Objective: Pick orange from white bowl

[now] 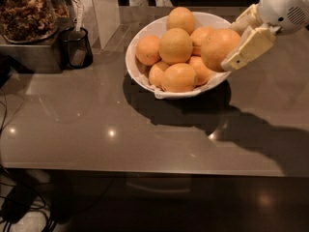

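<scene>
Lift step, likely: claw [232, 46] at white bowl [130, 62] rim, pinching orange [216, 47]; next: straight rise clear of other oranges [175, 45].

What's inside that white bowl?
The white bowl holds a pile of oranges, about seven showing. At its right rim the gripper grips the orange. The bowl's floor, and any fruit under the pile, is covered.
</scene>
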`<state>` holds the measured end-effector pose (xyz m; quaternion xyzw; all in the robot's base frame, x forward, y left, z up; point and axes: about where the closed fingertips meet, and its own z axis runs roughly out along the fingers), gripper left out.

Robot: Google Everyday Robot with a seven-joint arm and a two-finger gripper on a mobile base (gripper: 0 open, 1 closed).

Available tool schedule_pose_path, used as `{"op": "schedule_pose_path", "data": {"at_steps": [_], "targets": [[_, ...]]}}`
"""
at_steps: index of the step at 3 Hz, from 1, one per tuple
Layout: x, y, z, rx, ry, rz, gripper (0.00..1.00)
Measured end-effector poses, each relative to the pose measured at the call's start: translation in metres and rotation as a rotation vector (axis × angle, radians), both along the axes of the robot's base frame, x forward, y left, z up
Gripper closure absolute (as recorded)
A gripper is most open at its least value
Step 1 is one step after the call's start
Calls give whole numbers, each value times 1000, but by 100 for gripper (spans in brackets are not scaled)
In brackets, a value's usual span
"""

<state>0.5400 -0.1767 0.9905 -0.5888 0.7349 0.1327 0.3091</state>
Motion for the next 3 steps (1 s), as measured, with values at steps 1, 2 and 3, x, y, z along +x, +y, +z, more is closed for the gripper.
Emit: {"op": "schedule_pose_path", "data": {"at_steps": [1,2,3], "targets": [[-24,-7,14,19,-41,-2,100],[-61,-18,25,65,-86,-35,100],[-96,-34,28,109,-131,-94,100]]}}
